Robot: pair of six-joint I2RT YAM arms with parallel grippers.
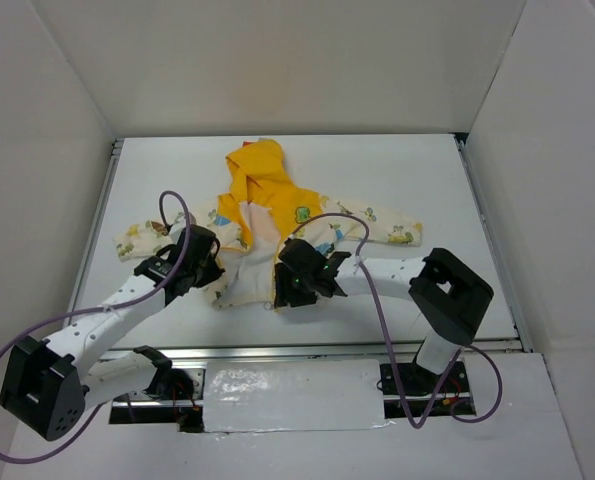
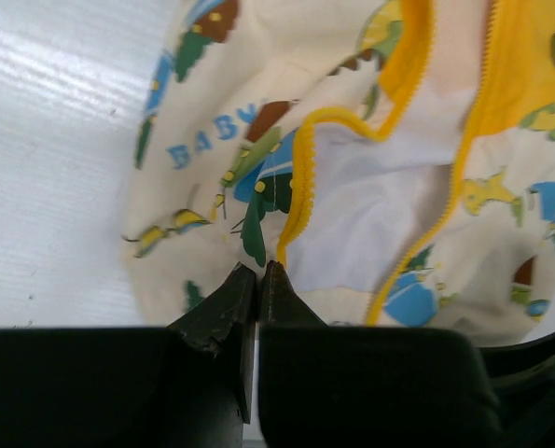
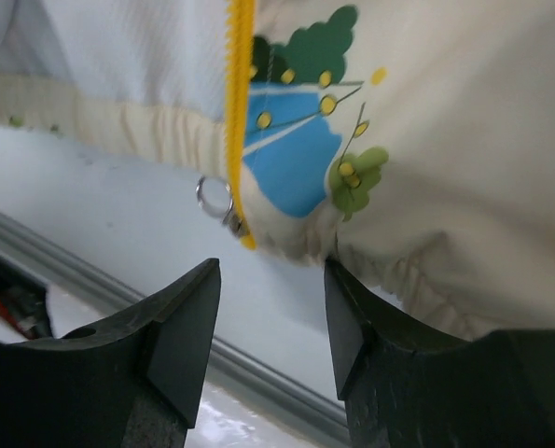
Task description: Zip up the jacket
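Note:
The cream jacket (image 1: 260, 190) with cartoon prints lies open on the table, yellow hood at the far end. In the left wrist view, my left gripper (image 2: 259, 271) is shut at the lower end of the jacket's (image 2: 212, 149) yellow zipper edge (image 2: 300, 182), pinching the fabric at the hem. It shows at the jacket's left hem in the top view (image 1: 217, 270). My right gripper (image 3: 272, 280) is open just below the other front panel's hem (image 3: 417, 187). The metal zipper slider (image 3: 216, 198) hangs at the bottom of the other yellow zipper edge (image 3: 241, 93), beside my right gripper. It holds nothing.
The white table (image 1: 427, 170) is walled in on three sides. A metal rail (image 1: 357, 346) runs along its near edge, close under both grippers. The jacket's sleeves spread left (image 1: 142, 238) and right (image 1: 392, 230).

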